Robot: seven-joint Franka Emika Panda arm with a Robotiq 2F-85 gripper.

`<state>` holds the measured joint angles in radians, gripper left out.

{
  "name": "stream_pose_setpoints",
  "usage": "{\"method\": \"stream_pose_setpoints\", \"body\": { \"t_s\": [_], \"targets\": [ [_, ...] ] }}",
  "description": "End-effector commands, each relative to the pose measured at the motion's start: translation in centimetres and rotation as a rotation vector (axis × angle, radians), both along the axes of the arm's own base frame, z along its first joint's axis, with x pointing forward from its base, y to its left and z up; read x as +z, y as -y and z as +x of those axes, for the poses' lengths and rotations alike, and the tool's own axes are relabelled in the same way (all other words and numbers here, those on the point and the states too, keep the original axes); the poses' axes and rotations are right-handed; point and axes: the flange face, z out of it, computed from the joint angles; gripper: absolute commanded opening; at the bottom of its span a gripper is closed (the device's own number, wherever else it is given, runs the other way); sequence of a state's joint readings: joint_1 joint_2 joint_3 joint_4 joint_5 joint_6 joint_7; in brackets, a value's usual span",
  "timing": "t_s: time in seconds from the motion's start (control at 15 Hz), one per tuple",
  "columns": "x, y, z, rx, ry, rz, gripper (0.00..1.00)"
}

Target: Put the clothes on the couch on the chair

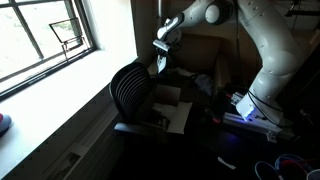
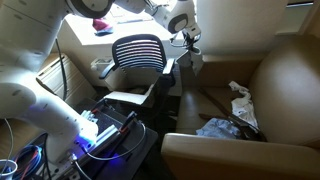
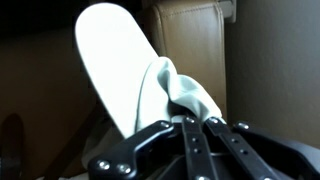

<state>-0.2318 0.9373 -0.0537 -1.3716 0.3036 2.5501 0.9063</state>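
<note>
The fingers (image 3: pixel 189 132) are pinched fully shut on a fold of the pale garment (image 3: pixel 172 92), which bunches up just past their tips in the wrist view. From where I stand, taking the room from the left, the white arm (image 2: pixel 35 60) sweeps up from its base, where a blue light (image 2: pixel 92 140) glows low down. Next comes the chair (image 2: pixel 138 55), its ribbed back upright, with an open cardboard box sitting on its seat. Just beside the right edge of the chair's back, the fingers hang in the air with the garment dangling under them, above the gap between chair and couch; it touches neither. Further right is the couch (image 2: pixel 285 85), broad and tan. On its seat cushion lie the other clothes: a crumpled pale piece (image 2: pixel 240 100) toward the back corner and a pale blue-grey heap (image 2: pixel 215 128) close to the front edge. In an exterior view a bright window (image 1: pixel 45 40) stands behind the chair.
</note>
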Motion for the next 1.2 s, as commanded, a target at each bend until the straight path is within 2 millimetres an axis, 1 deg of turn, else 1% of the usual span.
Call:
{"method": "stream_pose_setpoints", "body": {
  "t_s": [0.0, 0.2, 0.47, 0.53, 0.67, 0.73, 0.8, 0.87, 0.93, 1.0, 1.07, 1.13],
  "targets": [
    [6.2, -1.2, -4.3, 0.19, -0.048, 0.055, 0.01],
    [11.3, -1.7, -7.1, 0.361, -0.046, 0.039, 0.01],
    [17.9, -3.1, -11.3, 0.591, 0.008, -0.005, 0.01],
    [19.6, -3.6, -12.5, 0.651, 0.018, -0.007, 0.01],
    [22.1, -4.9, -15.4, 0.762, -0.005, 0.006, 0.01],
    [22.7, -5.6, -17.1, 0.813, -0.038, 0.003, 0.01],
    [23.0, -6.4, -18.9, 0.83, -0.07, -0.016, 0.01],
    [22.6, -7.0, -20.1, 0.811, -0.099, -0.047, 0.01],
    [23.1, -5.6, -16.4, 0.792, -0.062, -0.022, 0.03],
    [23.2, -6.2, -17.8, 0.803, -0.082, -0.033, 0.03],
    [23.2, -6.7, -18.8, 0.811, -0.092, -0.036, 0.03],
    [23.1, -7.0, -19.3, 0.816, -0.098, -0.035, 0.03]
  ]
}}
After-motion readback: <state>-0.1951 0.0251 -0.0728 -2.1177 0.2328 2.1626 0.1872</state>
